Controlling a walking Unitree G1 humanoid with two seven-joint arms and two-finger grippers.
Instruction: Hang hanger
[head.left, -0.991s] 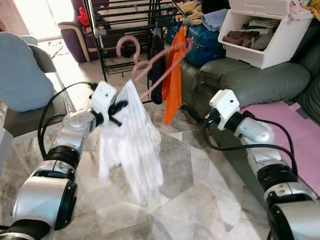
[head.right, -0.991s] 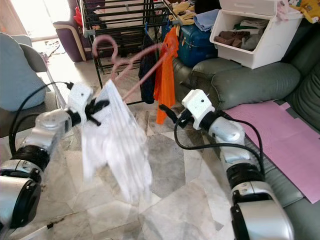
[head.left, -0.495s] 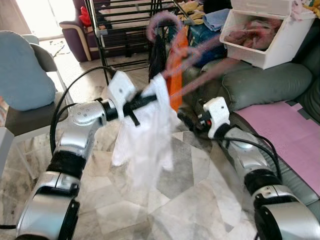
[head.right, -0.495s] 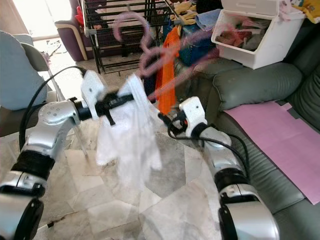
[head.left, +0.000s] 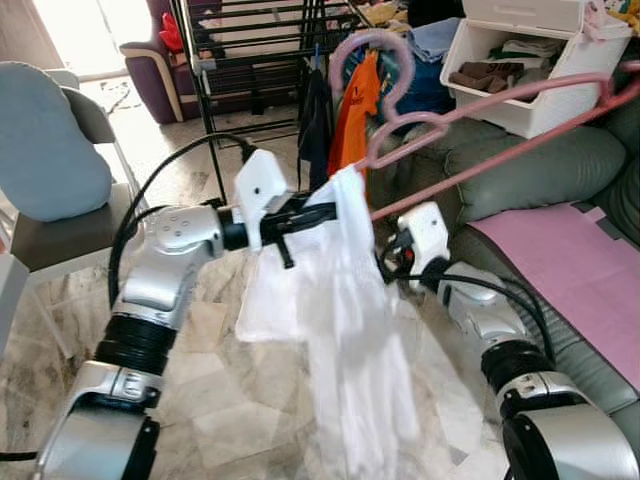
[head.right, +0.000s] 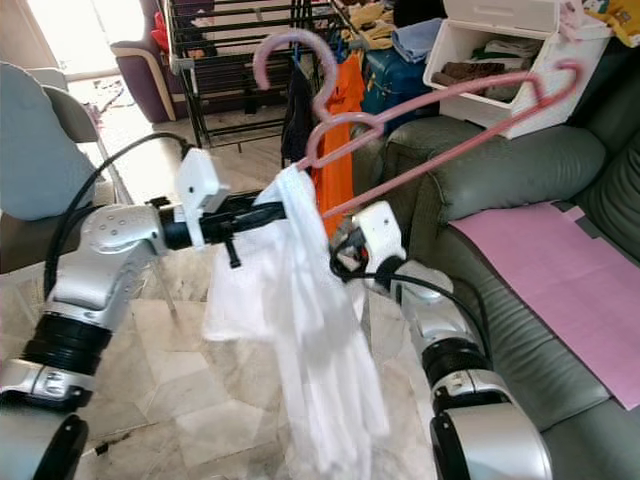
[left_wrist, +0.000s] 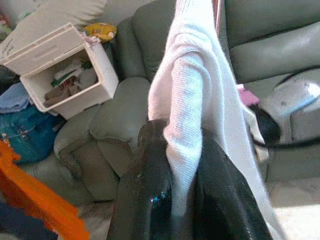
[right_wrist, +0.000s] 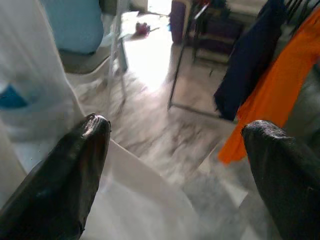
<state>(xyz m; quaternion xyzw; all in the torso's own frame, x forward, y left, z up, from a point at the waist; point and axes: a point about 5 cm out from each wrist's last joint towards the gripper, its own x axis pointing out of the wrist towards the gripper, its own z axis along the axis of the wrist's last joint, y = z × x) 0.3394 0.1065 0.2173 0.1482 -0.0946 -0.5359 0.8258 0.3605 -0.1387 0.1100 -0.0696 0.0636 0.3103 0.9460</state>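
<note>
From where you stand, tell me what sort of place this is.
Probably a home living room doubling as a laundry spot: a grey-green sofa, a black drying rack hung with clothes, and a white bin of folded garments.

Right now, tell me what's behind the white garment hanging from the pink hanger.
Behind the white garment on the pink hanger, the right gripper sits with jaws open, above marble floor. The cloth blocks the view of the floor directly behind it.

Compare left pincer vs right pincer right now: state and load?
The left pincer is shut on the white fabric garment draped on the pink plastic hanger; the right pincer is open and holds nothing. Left is raised at the hanger's shoulder; right sits lower, beside the hanging cloth. Both have long black fingers.
</note>
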